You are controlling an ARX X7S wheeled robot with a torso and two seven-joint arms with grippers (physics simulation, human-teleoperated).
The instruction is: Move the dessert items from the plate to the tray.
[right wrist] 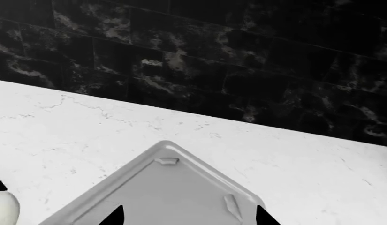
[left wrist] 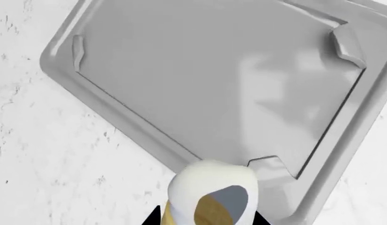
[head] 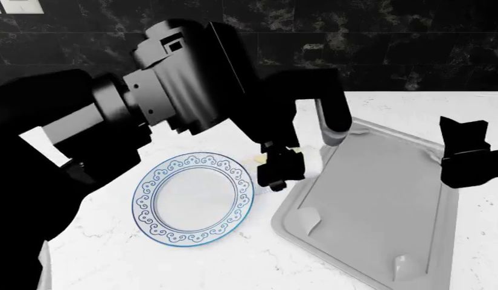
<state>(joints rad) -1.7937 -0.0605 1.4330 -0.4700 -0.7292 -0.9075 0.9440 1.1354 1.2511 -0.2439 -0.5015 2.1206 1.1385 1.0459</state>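
Observation:
My left gripper is shut on the ice-cream cone, pale yellow with a white scoop. It holds the cone above the rim of the light-grey tray. In the head view this gripper hangs between the plate, which holds nothing, and the tray. My right gripper is open and empty over a corner of the tray; in the head view it is at the tray's right side. A white rounded thing shows at the right wrist view's edge; it is most likely the cone's scoop. The white oval lump shows in the head view and the left wrist view too.
The white marble counter runs to a black tiled back wall. My bulky left arm hides the counter's left and back part.

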